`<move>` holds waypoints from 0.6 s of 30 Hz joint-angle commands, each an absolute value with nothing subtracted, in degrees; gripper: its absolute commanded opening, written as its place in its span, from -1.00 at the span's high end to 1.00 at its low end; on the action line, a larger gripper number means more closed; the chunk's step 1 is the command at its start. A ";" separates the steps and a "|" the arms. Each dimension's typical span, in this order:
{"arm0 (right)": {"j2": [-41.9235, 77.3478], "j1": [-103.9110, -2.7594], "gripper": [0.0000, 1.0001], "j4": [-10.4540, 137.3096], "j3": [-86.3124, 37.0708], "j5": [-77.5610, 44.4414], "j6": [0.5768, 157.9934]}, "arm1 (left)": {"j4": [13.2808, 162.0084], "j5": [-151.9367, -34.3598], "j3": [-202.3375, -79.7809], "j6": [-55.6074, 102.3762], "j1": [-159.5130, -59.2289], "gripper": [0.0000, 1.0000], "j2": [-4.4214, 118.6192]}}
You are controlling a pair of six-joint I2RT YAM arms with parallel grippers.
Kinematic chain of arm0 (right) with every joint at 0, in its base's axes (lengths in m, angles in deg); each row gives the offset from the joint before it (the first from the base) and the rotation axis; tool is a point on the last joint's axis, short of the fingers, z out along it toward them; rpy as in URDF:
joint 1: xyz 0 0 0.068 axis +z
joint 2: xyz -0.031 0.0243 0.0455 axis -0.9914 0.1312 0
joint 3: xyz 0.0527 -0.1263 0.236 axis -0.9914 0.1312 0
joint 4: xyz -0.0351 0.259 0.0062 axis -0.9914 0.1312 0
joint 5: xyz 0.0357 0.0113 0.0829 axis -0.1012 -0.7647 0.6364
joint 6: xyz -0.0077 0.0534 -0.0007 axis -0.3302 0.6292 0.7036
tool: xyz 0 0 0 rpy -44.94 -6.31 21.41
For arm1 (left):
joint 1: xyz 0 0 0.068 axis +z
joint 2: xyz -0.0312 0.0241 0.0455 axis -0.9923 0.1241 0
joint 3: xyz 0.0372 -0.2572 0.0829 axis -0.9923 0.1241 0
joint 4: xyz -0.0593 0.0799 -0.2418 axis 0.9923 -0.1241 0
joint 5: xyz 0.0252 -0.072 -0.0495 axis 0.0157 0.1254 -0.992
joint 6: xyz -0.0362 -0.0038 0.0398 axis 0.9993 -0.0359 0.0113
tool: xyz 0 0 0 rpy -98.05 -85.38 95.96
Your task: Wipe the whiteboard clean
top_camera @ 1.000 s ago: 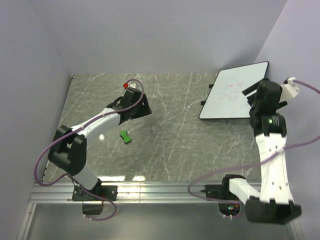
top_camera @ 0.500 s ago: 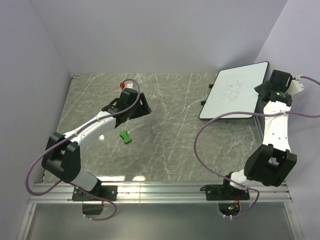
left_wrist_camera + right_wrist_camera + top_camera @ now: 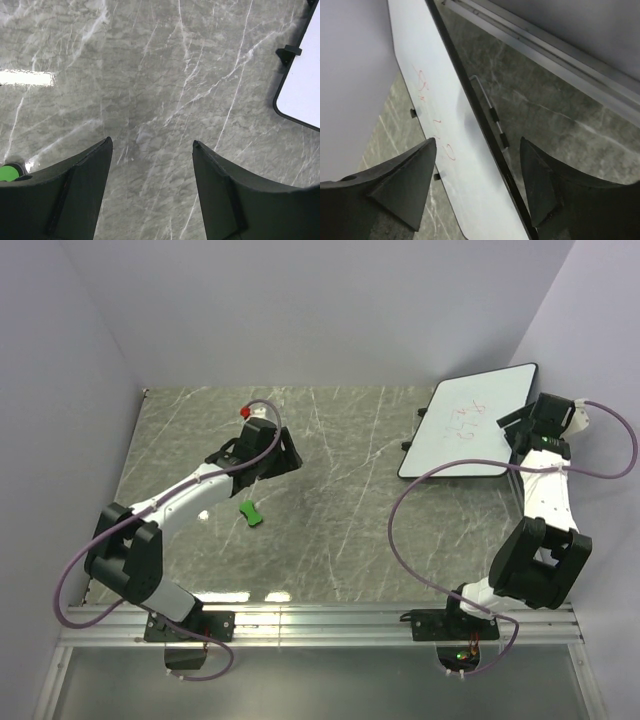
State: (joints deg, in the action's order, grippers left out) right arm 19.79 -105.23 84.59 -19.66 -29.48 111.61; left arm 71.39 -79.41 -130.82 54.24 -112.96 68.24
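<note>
- Worktop (image 3: 350,530): grey marble-patterned slab with white veins. It spans the scene between pale walls, and a metal rail runs along its near edge.
- Whiteboard (image 3: 470,425): white rectangle with rounded corners, a thin black rim and small black feet. It sits at the far right corner of the worktop, close to the right wall. It looks propped at a slant rather than lying flat, and the right wrist view shows a thin wire stand under its edge. There are faint red scribbles on its face (image 3: 435,100). One corner of it shows at the right edge of the left wrist view (image 3: 305,90).
- Right arm (image 3: 545,500): white and black, reaching from the near right base up to the right edge of the whiteboard.
- Left arm (image 3: 180,500): white and black, stretched from the near left base toward the far left-centre of the worktop.
- Right tool (image 3: 477,142): fingers spread wide, holding nothing. The whiteboard's black rim runs through the gap between them. Contact with the board cannot be told. In the top view it lies at the board's right edge (image 3: 520,425).
- Left tool (image 3: 152,145): fingers spread wide and holding nothing, over bare worktop, well apart from the whiteboard.
- Purple cables (image 3: 420,490): one loops from each arm.
- Green eraser block (image 3: 251,512): small, lying on the worktop just near of the left tool.
- Red item (image 3: 246,411): tiny, at the far side of the left wrist. Whether it rests on the worktop cannot be told.
</note>
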 commanded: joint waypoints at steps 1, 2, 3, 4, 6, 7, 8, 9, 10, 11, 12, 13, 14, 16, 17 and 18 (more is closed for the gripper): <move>19.77 -105.58 -0.47 77.60 -19.21 -26.49 112.11 | 73.67 -78.73 -130.50 53.29 -112.67 -0.42 68.79; 20.12 -105.58 -0.43 77.25 -19.12 -26.40 112.20 | 73.76 -78.73 -130.50 53.20 -112.49 -0.42 68.79; 20.30 -105.58 -0.30 76.90 -19.30 -25.70 112.28 | 73.68 -78.73 -130.76 53.11 -112.40 -0.42 68.88; 20.74 -105.58 -0.25 76.98 -19.47 -25.61 112.28 | 73.50 -78.91 -130.94 53.03 -112.32 -0.41 69.14; 21.79 -105.58 0.05 76.90 -19.74 -24.91 112.02 | 73.24 -79.00 -131.55 52.50 -112.05 -0.40 69.58; 22.06 -105.58 0.18 76.72 -19.65 -24.90 111.93 | 72.89 -79.00 -131.82 52.32 -112.05 -0.40 69.84; 22.41 -105.58 0.30 76.72 -19.48 -24.82 111.76 | 72.71 -78.91 -132.08 52.24 -111.88 -0.40 70.02; 22.50 -105.66 0.46 76.37 -19.13 -24.73 111.67 | 72.71 -78.91 -132.17 51.89 -111.79 -0.40 70.11; 22.67 -105.58 0.49 76.19 -18.86 -24.38 111.50 | 72.62 -78.82 -132.26 51.80 -111.61 -0.40 70.02; 22.85 -105.66 0.56 76.10 -18.51 -24.38 111.15 | 72.62 -78.74 -132.26 51.71 -111.44 -0.40 70.11; 23.03 -105.58 0.61 75.93 -18.25 -24.38 110.88 | 72.62 -78.82 -132.17 51.62 -111.26 -0.40 70.02; 23.11 -105.58 0.67 75.58 -17.90 -22.81 110.79 | 72.71 -78.91 -132.17 51.62 -111.09 -0.40 70.02; 23.12 -105.49 0.90 75.23 -17.20 -22.27 110.18 | 72.88 -78.91 -132.08 51.62 -110.91 -0.39 70.11; 23.20 -105.58 1.00 74.61 -16.32 -20.61 109.91 | 72.97 -78.91 -132.00 51.62 -110.82 -0.39 70.28; 22.77 -105.66 1.00 73.74 -15.09 -18.77 109.56 | 72.97 -78.82 -132.00 51.62 -110.73 -0.38 70.46; 22.50 -105.58 1.00 73.30 -14.47 -18.06 109.47 | 73.06 -78.74 -132.00 51.62 -110.73 -0.38 70.46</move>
State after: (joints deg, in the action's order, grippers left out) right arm 21.43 -105.29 72.24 -17.78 -19.12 111.36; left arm 71.45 -79.39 -130.82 52.80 -110.97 70.36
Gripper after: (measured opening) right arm 0.045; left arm 0.694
